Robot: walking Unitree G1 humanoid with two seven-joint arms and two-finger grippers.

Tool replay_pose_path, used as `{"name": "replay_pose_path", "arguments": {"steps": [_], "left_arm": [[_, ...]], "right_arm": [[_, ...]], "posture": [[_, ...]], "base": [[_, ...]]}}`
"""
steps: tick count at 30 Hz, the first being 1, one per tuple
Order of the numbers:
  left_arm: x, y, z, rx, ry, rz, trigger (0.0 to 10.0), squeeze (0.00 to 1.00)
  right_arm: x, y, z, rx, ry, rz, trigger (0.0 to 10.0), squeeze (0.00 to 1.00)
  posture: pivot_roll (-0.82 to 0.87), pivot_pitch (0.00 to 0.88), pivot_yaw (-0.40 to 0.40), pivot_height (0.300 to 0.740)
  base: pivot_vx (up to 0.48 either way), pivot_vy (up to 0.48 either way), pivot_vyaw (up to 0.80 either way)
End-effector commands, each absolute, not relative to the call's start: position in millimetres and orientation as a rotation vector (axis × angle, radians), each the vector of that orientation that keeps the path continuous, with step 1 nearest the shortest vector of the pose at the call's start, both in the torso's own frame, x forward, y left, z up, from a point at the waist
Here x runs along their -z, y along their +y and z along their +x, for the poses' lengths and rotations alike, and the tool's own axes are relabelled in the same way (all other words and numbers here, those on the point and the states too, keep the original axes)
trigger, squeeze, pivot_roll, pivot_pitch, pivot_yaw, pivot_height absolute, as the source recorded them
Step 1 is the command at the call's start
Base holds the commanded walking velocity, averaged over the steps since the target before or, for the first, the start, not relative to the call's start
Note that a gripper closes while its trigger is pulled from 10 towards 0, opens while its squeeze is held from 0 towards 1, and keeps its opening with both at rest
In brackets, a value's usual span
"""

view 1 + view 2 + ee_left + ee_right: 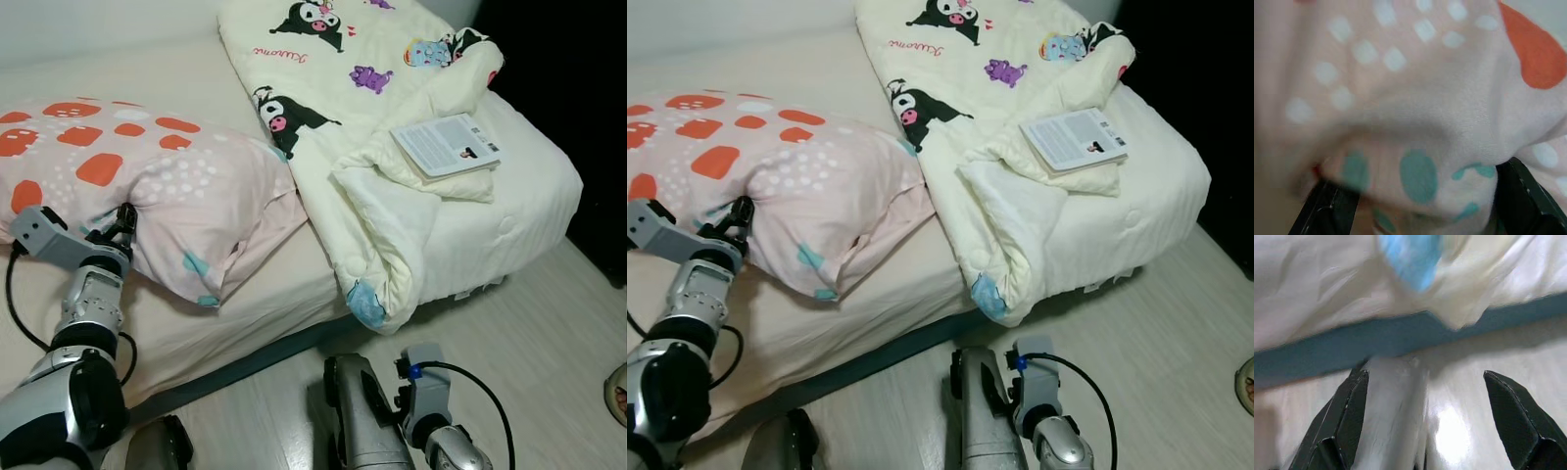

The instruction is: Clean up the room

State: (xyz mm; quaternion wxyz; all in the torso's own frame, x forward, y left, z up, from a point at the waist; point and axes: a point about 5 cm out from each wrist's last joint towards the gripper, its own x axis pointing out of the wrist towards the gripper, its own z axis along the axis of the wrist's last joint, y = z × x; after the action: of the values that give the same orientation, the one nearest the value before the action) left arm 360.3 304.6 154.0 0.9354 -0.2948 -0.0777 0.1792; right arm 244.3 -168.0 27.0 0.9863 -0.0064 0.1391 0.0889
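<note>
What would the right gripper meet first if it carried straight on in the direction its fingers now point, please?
Probably the dark teal bed base, just under the hanging edge of the cartoon-print comforter. The right gripper hangs open low above the pale floor, aimed at the bedside. Depth is unclear, so this is a judgement.

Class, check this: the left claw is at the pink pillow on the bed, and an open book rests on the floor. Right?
Not quite. The left claw is at the pink pillow, but the book rests on the cream quilt on the bed, as the left eye view shows.
</note>
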Motion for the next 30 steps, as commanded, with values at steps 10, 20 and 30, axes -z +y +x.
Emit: {"name": "replay_pose_path", "arguments": {"steps": [10,20,30], "left_arm": [[-157.8,335.4,345.9,-0.526,-0.221,-0.662,10.0,0.00],[-146.5,275.2,372.8,-0.333,-0.174,-1.001,10.0,0.00],[-143.8,260.0,377.6,-0.275,-0.157,-1.086,10.0,0.00]], "right_arm": [[-41.7,-146.1,244.9,-0.270,0.209,0.055,10.0,0.00],[-45.6,-149.8,244.2,-0.250,0.209,0.056,10.0,0.00],[-52.1,-151.8,237.1,-0.245,0.198,0.068,10.0,0.00]], "posture": [[-0.20,0.334,0.004,0.511],[-0.23,0.347,0.007,0.511],[-0.26,0.380,0.006,0.511]], "base": [[0.000,0.000,0.00],[0.000,0.000,0.00],[0.000,0.000,0.00]]}}
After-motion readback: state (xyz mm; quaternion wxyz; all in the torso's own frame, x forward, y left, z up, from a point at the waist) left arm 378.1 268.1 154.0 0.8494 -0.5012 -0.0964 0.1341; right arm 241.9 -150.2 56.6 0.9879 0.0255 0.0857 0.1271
